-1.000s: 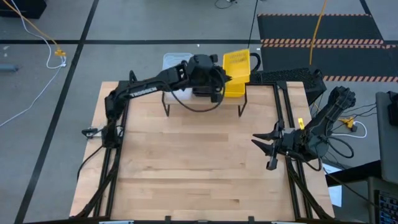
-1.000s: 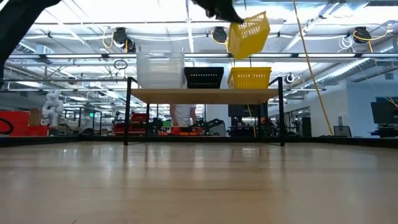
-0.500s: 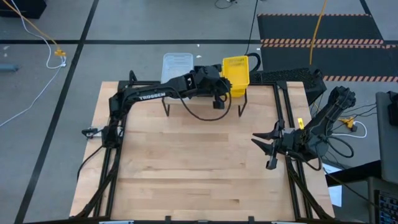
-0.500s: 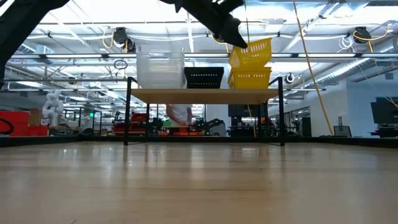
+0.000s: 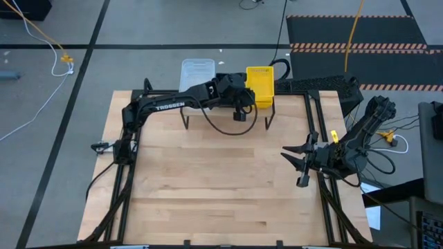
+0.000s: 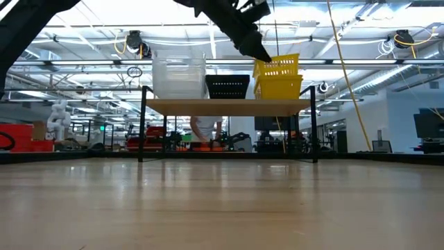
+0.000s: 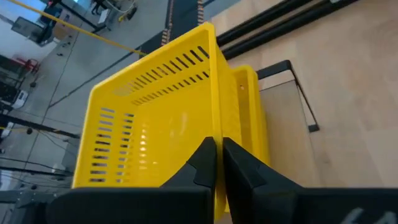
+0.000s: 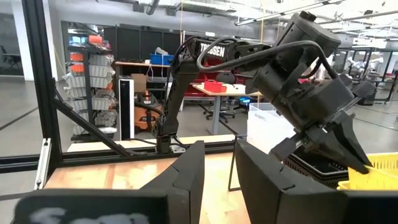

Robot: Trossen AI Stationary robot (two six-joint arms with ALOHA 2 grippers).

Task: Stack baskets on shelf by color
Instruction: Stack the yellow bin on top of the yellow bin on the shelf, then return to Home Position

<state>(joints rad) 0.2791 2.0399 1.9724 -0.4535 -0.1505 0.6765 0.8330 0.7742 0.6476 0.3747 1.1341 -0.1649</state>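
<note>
My left gripper [image 5: 249, 91] is shut on a yellow perforated basket [image 6: 279, 66] over the right end of the shelf [image 6: 225, 105]. This basket sits partly inside another yellow basket [image 6: 279, 87] that stands on the shelf. Clear baskets [image 6: 179, 76] are stacked at the shelf's left end, and a black basket [image 6: 227, 86] stands in the middle. My right gripper [image 5: 294, 162] waits open and empty near the table's right edge. My left gripper pinches the upper yellow basket's front wall at its rim [image 7: 217, 127], one finger inside the basket and one outside. The fingers [image 6: 258, 50] slant down from above and from the table's left. The basket is nearly level, its lower part inside the yellow basket beneath.
The wooden tabletop [image 5: 221, 187] lies bare in front of the shelf. Black frame rails run along the table's left [image 5: 124, 187] and right [image 5: 325, 200] sides. The left arm [image 5: 173, 105] reaches across above the shelf's middle.
My left gripper has gone down toward the shelf's right end with the yellow basket. The basket hung tilted high above the yellow one; now it is nearly level and partly sunk into it. The gripper has stayed shut.
</note>
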